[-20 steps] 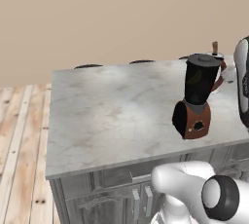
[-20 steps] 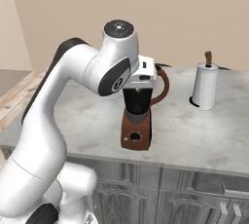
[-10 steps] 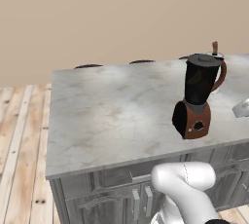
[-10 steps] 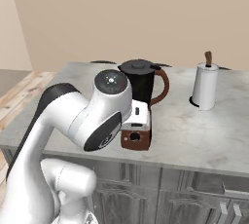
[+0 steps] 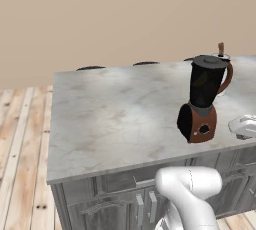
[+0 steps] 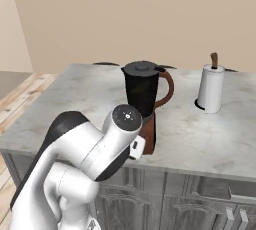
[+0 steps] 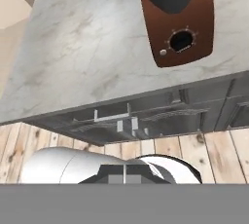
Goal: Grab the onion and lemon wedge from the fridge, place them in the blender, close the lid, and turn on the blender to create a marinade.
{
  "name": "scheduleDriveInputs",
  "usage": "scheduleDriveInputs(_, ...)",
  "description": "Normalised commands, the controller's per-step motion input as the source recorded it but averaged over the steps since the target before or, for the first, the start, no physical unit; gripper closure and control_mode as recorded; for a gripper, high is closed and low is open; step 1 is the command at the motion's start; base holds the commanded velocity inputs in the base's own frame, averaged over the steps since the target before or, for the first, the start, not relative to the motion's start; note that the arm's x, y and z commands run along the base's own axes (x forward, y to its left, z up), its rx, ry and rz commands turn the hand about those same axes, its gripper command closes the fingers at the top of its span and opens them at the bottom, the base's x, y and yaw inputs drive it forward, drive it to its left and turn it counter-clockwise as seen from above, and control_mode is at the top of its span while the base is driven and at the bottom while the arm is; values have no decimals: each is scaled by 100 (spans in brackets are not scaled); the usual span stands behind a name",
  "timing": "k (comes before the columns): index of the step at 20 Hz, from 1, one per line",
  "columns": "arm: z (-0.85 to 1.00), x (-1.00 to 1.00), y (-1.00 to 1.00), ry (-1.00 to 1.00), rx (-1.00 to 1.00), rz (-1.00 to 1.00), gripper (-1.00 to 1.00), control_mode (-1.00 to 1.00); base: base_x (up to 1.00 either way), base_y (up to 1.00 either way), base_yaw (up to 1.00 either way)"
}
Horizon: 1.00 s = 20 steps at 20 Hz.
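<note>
From the left base view, the blender (image 5: 204, 99) stood at about 3 o'clock on the marble surface (image 5: 120, 119), lid (image 5: 208, 61) on its jug. In the right base view the arm's wrist crowded the blender's base near the surface edge; a careless swing could have toppled it. The hand view showed the blender's knob (image 7: 181, 40) at 1 o'clock; the claw was clenched on nothing, and could miss that knob.
</note>
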Motion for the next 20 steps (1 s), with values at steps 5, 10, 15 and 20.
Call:
scheduleDriveInputs(5, -14, 7, 15, 10, 16, -11, 100, -100, 0, 0, 0)
scheduleDriveInputs(10, 0, 1, 0, 3, 0, 0, 100, -100, 0, 0, 0)
scheduleDriveInputs(15, 0, 0, 0, 0, 0, 0, 100, -100, 0, 0, 0)
scheduleDriveInputs(20, 0, 0, 0, 0, 0, 0, 100, -100, 0, 0, 0)
